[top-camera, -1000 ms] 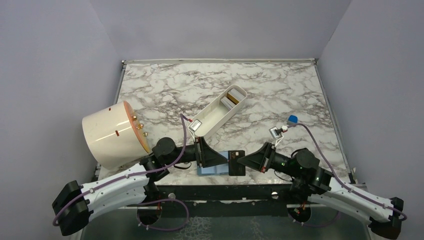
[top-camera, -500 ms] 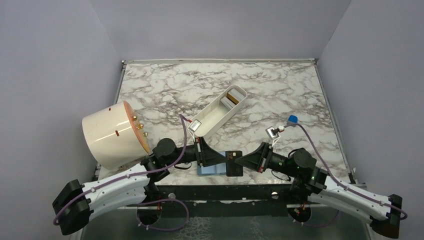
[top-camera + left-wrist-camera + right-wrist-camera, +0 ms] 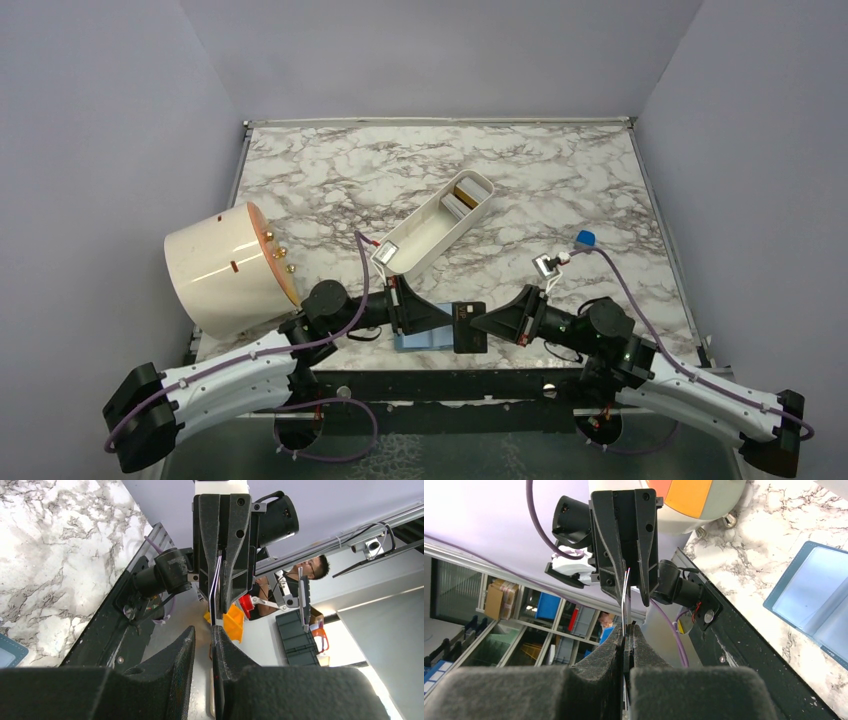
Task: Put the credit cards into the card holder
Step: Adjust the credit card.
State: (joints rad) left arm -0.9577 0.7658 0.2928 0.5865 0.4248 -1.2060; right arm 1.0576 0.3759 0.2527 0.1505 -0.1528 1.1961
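A black credit card [image 3: 468, 325] hangs edge-on between my two grippers, high above the table's near edge. My right gripper [image 3: 626, 627] is shut on one end of it; the card's thin edge [image 3: 624, 595] runs up toward the facing left gripper. My left gripper [image 3: 202, 630] straddles the other end: the card [image 3: 216, 585] lies against one finger, and a narrow gap shows to the other. The teal-blue card holder [image 3: 420, 340] lies open on the marble under the left gripper [image 3: 452, 322], with its clear pockets [image 3: 819, 600] facing up. More credit cards [image 3: 463, 195] stand in the white tray.
The long white tray [image 3: 425, 240] lies diagonally mid-table. A cream cylinder [image 3: 225, 268] with an orange face lies on its side at the left. A small blue cube [image 3: 586, 238] sits on the table near the right arm. The table's dark front rail [image 3: 440, 382] runs below the grippers.
My left gripper's jaws have narrowed around the black card. The right gripper, still holding the card, has shifted slightly left toward the left gripper.
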